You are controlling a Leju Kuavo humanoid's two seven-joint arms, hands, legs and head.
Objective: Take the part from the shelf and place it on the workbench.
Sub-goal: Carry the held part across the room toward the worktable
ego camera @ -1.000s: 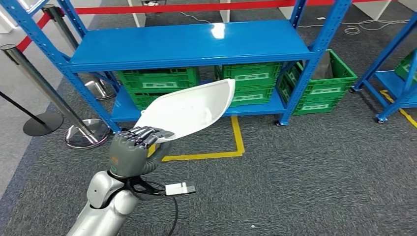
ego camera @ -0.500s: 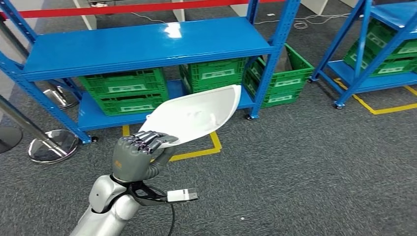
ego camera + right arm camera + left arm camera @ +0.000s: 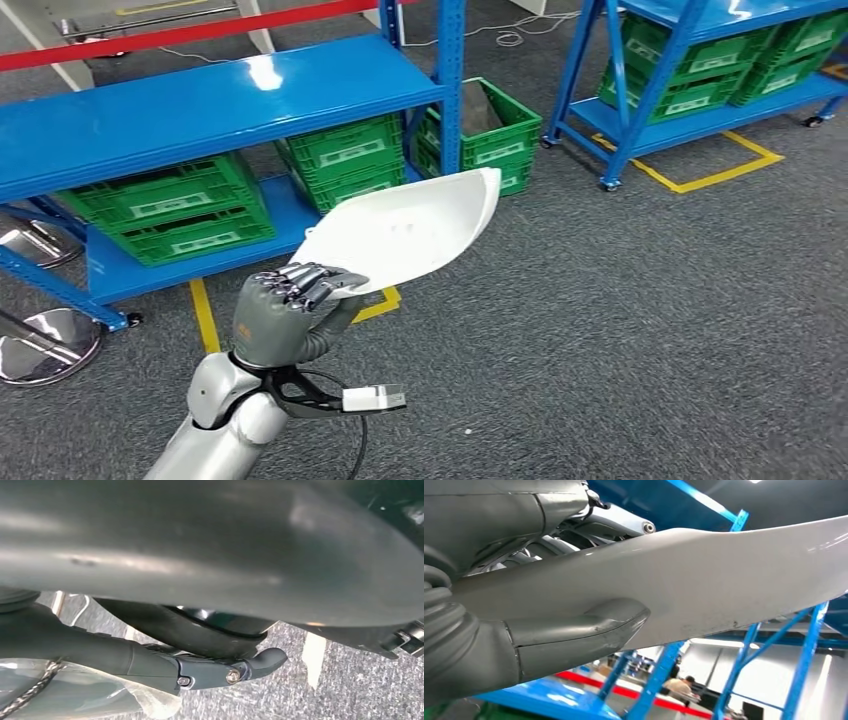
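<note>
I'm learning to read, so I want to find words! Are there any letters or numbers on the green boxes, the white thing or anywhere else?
No word or number here can be read.
White labels on the green plastic crates: too small and blurred to read.
Curved white plastic part held by the left hand: no writing shows.
Blue metal shelf: no writing shows.
Small white camera at the wrist: blank as far as can be seen.

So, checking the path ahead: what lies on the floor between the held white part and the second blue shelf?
In the head view, bare grey carpet separates the white part from the second shelf.
</note>
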